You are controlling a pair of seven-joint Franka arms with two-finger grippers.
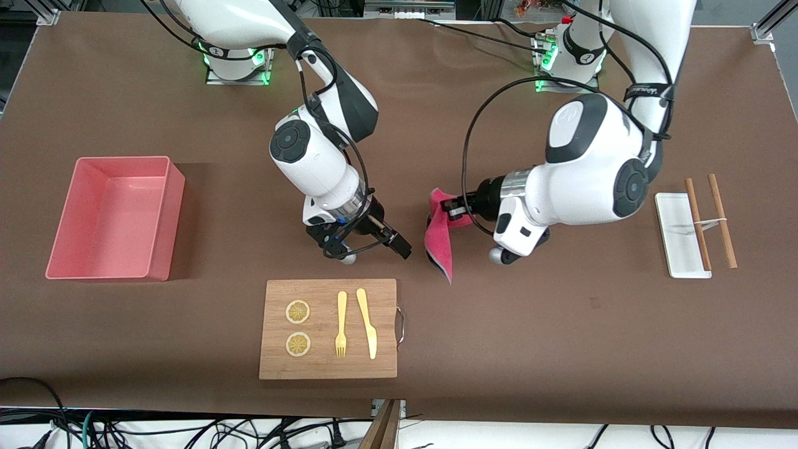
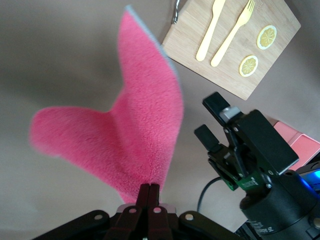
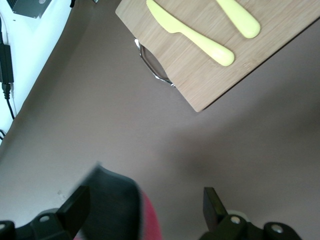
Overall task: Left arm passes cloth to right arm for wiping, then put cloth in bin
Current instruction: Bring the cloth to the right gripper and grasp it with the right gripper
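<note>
Brown matte surface (image 1: 561,349) fills the frame, with cables along its near edge and metal frame parts at the corners by the arm bases. The left gripper (image 1: 450,208) is up over the middle of the surface, its fingers (image 2: 148,194) pinched tight on the top of the cloth (image 1: 439,237), which hangs down crimson-pink with a grey edge, in the air. The right gripper (image 1: 374,243) is just beside the cloth, toward the right arm's end, over bare surface; fingers (image 3: 214,205) spread wide, holding nothing, and the cloth shows at one finger in the right wrist view. The salmon-pink bin (image 1: 112,249) sits toward the right arm's end, well apart from the cloth. The wooden board (image 1: 328,358), nearer the front camera, carries two lemon slices (image 1: 298,312), a yellow fork (image 1: 341,324) and a yellow knife (image 1: 366,321). A white tray (image 1: 678,243) with chopsticks (image 1: 722,218) sits at the left arm's end.
</note>
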